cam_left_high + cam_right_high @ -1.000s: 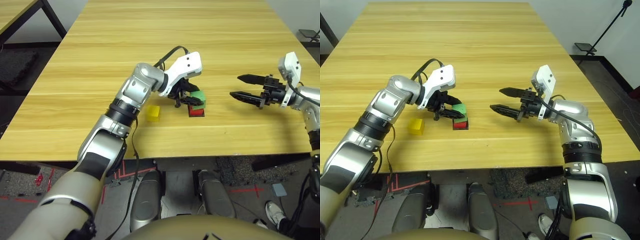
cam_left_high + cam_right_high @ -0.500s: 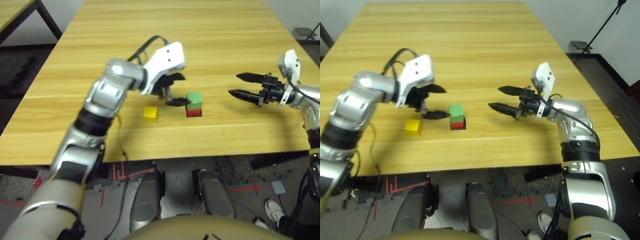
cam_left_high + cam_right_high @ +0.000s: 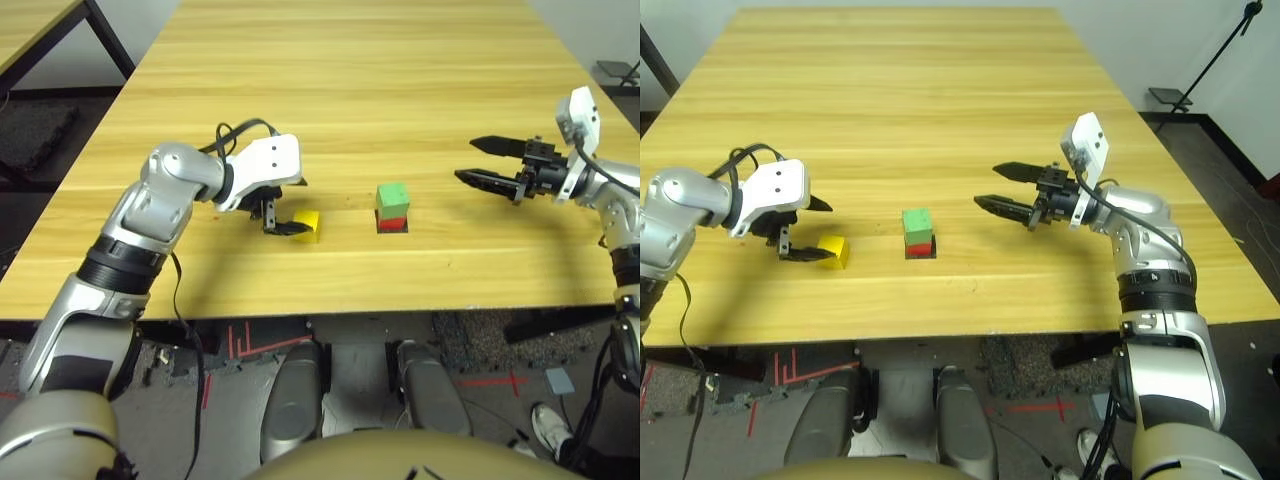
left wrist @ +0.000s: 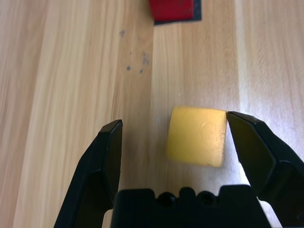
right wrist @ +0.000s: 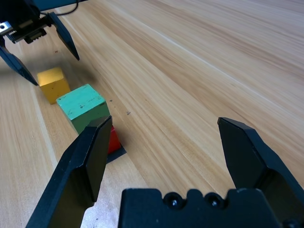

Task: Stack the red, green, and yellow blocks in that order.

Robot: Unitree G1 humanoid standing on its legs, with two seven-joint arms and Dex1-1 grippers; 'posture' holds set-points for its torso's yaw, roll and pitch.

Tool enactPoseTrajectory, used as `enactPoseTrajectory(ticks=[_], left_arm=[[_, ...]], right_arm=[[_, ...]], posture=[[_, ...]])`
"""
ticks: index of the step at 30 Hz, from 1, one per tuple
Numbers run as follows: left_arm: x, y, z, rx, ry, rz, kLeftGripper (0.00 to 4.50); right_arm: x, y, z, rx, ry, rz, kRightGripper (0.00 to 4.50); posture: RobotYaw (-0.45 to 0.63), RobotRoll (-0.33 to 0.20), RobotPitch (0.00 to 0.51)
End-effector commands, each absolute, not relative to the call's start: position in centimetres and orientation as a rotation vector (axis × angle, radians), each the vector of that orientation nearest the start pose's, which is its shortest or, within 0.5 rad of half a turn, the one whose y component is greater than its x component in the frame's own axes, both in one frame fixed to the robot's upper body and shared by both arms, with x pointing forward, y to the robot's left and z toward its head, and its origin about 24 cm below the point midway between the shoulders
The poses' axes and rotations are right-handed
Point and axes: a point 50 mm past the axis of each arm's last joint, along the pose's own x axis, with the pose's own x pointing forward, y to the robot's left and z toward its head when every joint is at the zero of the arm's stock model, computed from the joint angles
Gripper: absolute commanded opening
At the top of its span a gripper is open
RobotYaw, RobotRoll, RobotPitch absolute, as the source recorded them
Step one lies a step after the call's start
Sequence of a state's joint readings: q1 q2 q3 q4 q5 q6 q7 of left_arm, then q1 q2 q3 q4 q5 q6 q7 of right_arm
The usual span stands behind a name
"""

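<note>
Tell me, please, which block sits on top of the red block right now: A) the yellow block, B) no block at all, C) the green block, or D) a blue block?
C: the green block rests squarely on the red block, while the yellow block lies apart on the table between the open fingers of the left claw.

Red block (image 4: 171, 9) cut off at left wrist view edge; green block (image 5: 84, 108) is out of frame.
</note>
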State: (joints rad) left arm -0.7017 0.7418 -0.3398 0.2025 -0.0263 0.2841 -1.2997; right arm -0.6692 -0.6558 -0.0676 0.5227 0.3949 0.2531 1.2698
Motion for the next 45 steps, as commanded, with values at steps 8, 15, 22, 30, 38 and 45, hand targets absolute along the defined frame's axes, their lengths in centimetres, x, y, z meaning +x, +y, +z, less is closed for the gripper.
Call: enactPoseTrajectory(ticks=[8, 15, 22, 30, 38, 45], left_arm=[[32.4, 18.3, 12.5, 0.754, 0.523, -1.299, 4.45], [31.9, 18.6, 13.7, 0.689, 0.583, -1.260, 2.76], [30.7, 16.6, 17.4, 0.584, 0.581, -1.283, 1.96], [31.0, 11.8, 22.4, 0.512, 0.474, -1.322, 1.96], [32.6, 8.1, 22.9, 0.518, 0.452, -1.308, 1.96], [33.0, 6.8, 22.1, 0.535, 0.436, -1.317, 1.96]], right_arm=[[32.6, -24.3, 16.1, -0.097, 0.098, 1.028, 4.50], [32.6, -24.2, 15.7, -0.089, 0.099, 1.021, 4.50], [32.4, -24.2, 15.2, -0.085, 0.109, 1.028, 4.50], [31.9, -24.3, 14.5, -0.072, 0.134, 1.038, 4.50], [31.4, -24.2, 14.1, -0.060, 0.135, 1.028, 4.50], [30.9, -24.5, 14.0, -0.054, 0.134, 1.007, 4.50]], posture=[[0.17, -0.131, 0.103], [0.18, -0.121, 0.101], [0.20, -0.105, 0.100], [0.19, -0.077, 0.107], [0.16, -0.066, 0.108], [0.13, -0.062, 0.107]])
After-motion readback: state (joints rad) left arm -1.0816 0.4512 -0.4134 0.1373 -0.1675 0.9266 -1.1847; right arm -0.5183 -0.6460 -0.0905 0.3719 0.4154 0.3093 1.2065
